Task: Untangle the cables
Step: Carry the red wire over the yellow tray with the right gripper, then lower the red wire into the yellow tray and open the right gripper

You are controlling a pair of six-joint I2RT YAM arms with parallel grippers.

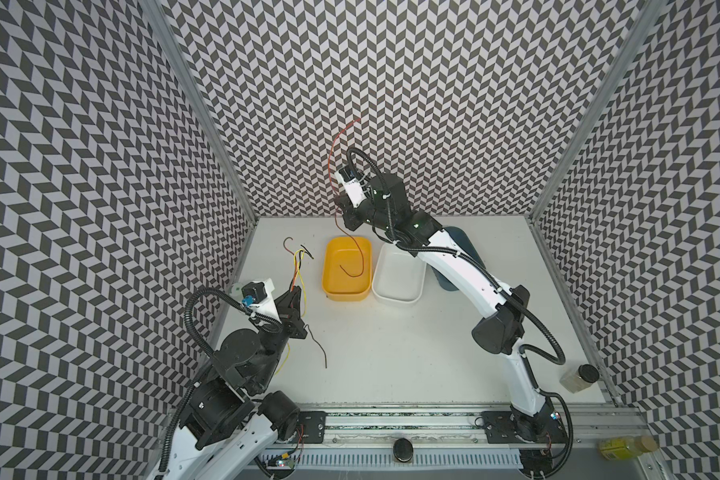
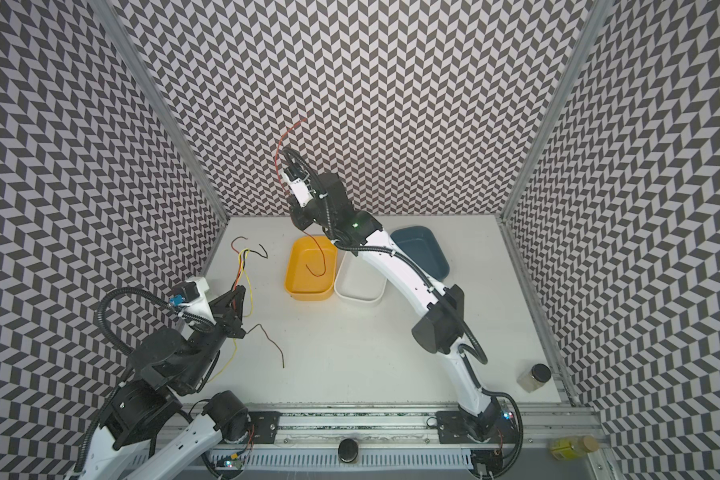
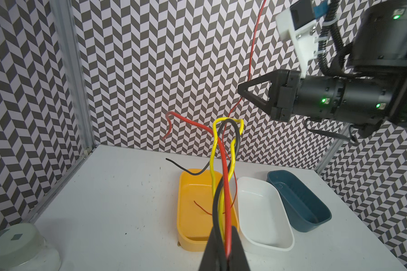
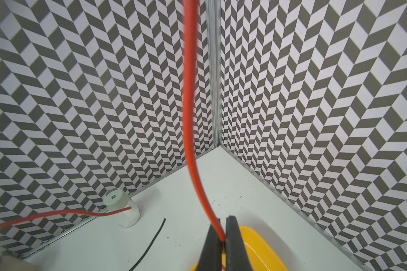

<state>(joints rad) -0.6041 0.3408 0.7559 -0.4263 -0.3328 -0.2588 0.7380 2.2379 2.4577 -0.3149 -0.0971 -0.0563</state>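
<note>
My right gripper (image 4: pixel 222 238) is pressed together on the red cable (image 4: pixel 189 93), pinching it partway along, raised above the back edge of the tabletop (image 1: pixel 391 353). Above the jaws the cable rises in front of the back wall. Below them it hangs into the yellow tray (image 1: pixel 337 289), where its end curls on the floor.

My left gripper (image 3: pixel 223 234) is also clamped shut, on a bundle (image 3: pixel 224 187) lifted near the left edge. Out of the jaws stand a red strand (image 3: pixel 193 121), a yellow strand (image 3: pixel 212 154) and a black strand (image 3: pixel 237 140), crossing one another. The yellow one loops over at the top, and I cannot tell whether it is one folded strand or two. In both top views a yellow tail and a darker tail trail behind the jaws toward the front edge.

There are three trays in a row by the back edge. The yellow one is nearest the left, the white tray (image 1: pixel 395 284) is just beside it, and the blue tray (image 3: pixel 298 199) is just beside that. Only the yellow one has cable in it.

I count four cables by colour: one in my right grip and three colours in my left.

There are two jars. The white-lidded jar (image 4: pixel 121 208) is at the left edge and the black-lidded jar (image 1: pixel 580 376) is near the front right corner. One bottle (image 1: pixel 626 446) lies off the tabletop past that corner.
</note>
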